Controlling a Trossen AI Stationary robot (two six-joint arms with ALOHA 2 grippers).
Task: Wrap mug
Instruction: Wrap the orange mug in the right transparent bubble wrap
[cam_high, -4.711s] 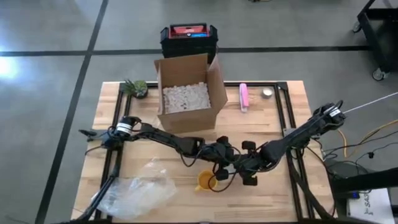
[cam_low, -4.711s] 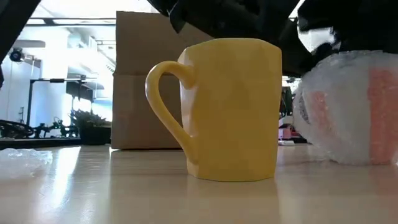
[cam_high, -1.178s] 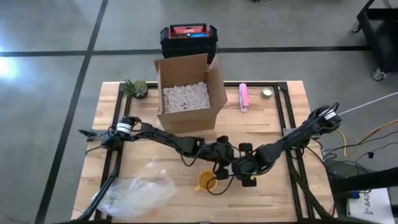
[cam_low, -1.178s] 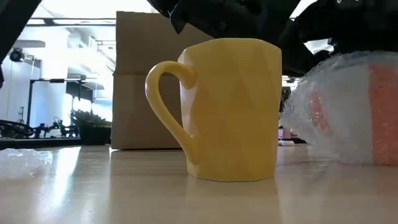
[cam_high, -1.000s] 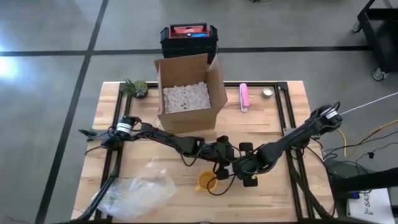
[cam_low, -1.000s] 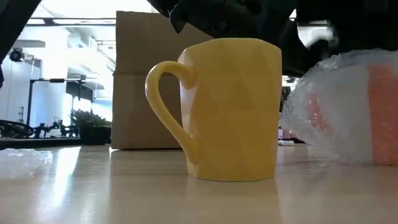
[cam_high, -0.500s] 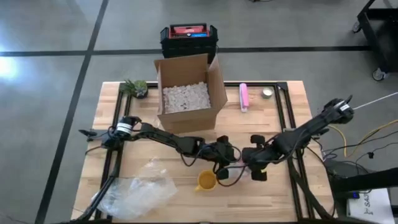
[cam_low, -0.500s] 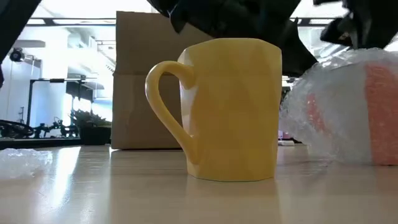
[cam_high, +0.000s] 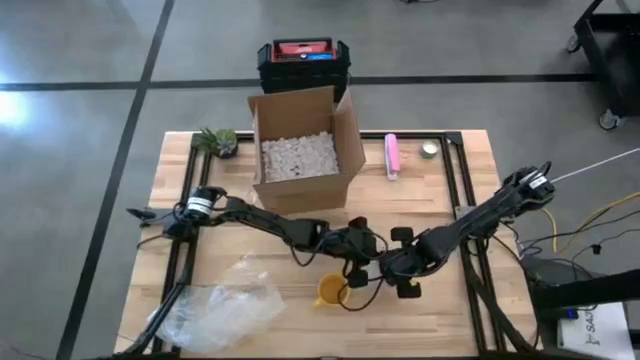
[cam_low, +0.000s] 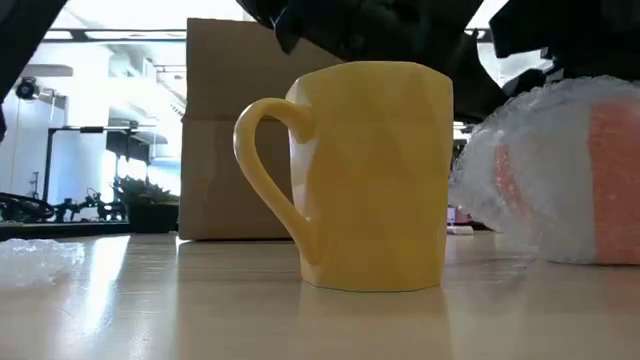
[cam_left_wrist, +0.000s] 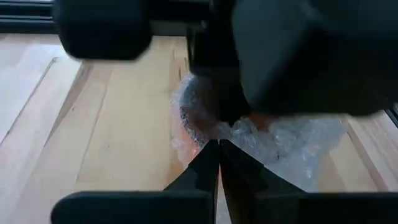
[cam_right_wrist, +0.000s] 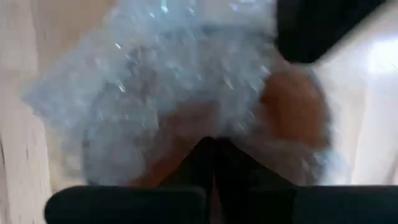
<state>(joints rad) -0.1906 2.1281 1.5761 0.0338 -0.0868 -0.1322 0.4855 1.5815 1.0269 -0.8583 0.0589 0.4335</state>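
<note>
An orange mug in bubble wrap (cam_low: 560, 170) lies on the table right of centre, largely hidden under both grippers in the high view. My left gripper (cam_high: 357, 262) is shut at the bundle's left side and my right gripper (cam_high: 398, 270) is shut at its right side. A bare yellow mug (cam_high: 331, 291) stands upright on its base just near-left of them, untouched, and it fills the middle of the low view (cam_low: 350, 175). My left gripper has the wrap's loose edge (cam_left_wrist: 214, 135) at its shut fingertips, coming in low from the table's left. The wrapped mug rests on the table. One layer or several, I cannot tell. My right gripper's shut fingertips meet the wrap over the mug's side (cam_right_wrist: 211, 134), coming from the table's right. Whether a layer is pinched between them cannot be told.
An open cardboard box (cam_high: 300, 150) of packing peanuts stands at the far middle, with a small plant (cam_high: 218, 140) to its left and a pink object (cam_high: 392, 155) and a tape roll (cam_high: 429, 149) to its right. A loose bubble-wrap sheet (cam_high: 220, 305) lies near left.
My right gripper pulled away from the bundle toward the table's right and far side, then came back against it. The left gripper, the wrapped mug and the yellow mug have stayed where they were.
</note>
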